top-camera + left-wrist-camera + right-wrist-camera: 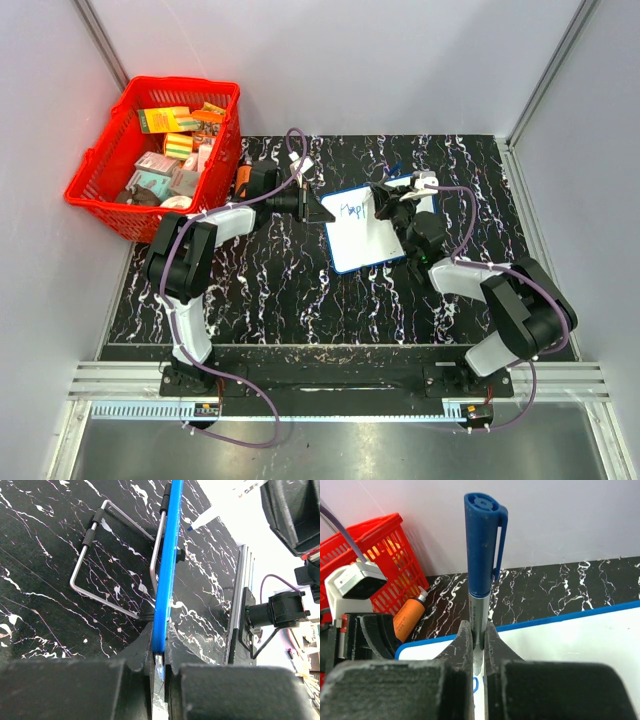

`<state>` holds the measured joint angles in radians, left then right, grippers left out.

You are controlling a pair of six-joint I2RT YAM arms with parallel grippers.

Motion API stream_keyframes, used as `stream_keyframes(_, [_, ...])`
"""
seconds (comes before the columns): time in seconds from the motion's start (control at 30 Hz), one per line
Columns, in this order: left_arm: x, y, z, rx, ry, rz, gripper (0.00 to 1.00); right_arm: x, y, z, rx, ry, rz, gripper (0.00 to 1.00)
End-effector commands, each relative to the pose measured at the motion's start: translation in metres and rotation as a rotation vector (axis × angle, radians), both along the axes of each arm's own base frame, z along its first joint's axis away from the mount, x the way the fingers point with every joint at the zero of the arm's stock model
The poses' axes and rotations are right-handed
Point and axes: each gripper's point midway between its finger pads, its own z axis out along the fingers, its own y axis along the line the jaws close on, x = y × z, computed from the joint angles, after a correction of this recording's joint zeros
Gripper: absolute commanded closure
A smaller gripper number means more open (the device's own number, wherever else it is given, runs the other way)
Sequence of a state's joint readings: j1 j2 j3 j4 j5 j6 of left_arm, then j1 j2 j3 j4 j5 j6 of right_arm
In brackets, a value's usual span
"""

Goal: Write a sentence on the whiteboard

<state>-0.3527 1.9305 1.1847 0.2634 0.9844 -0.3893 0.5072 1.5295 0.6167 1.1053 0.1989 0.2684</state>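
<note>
The left arm (185,262) rises from its base at the near left, folds at the elbow and sends its forearm right and away over the table. Its wrist lies low and about level, and the left gripper (318,208) has its fingers pressed together on the left rim of the board (167,570), pinching it edge-on. The right arm (525,310) bends at its elbow far to the right and stretches its forearm back toward the middle. The right gripper (388,205) clamps a pen (482,545) between closed fingers, its capped end standing above them in the wrist view.
</note>
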Motion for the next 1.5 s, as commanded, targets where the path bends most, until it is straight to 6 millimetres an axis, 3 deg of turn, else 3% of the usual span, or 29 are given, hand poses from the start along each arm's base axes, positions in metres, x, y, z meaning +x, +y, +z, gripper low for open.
stream_keyframes(0.0, [0.004, 0.006, -0.023, 0.094, -0.054, 0.046, 1.00, 0.009, -0.003, 0.008, 0.002, -0.019, -0.034, 1.00])
stream_keyframes(0.43, [0.004, 0.006, -0.024, 0.096, -0.050, 0.046, 1.00, 0.015, -0.008, -0.006, -0.007, 0.016, -0.071, 1.00])
stream_keyframes(0.73, [0.003, 0.006, -0.023, 0.094, -0.052, 0.043, 1.00, 0.020, -0.019, -0.005, 0.019, 0.028, -0.111, 1.00])
stream_keyframes(0.87, [0.004, 0.006, -0.025, 0.095, -0.049, 0.043, 1.00, 0.019, -0.020, -0.006, 0.009, 0.035, -0.112, 1.00])
stream_keyframes(1.2, [0.004, 0.006, -0.024, 0.093, -0.052, 0.042, 1.00, 0.009, -0.019, -0.034, 0.008, 0.095, -0.083, 1.00])
stream_keyframes(1.47, [0.003, 0.005, -0.025, 0.094, -0.047, 0.040, 1.00, 0.004, -0.017, -0.038, 0.030, 0.097, -0.057, 1.00])
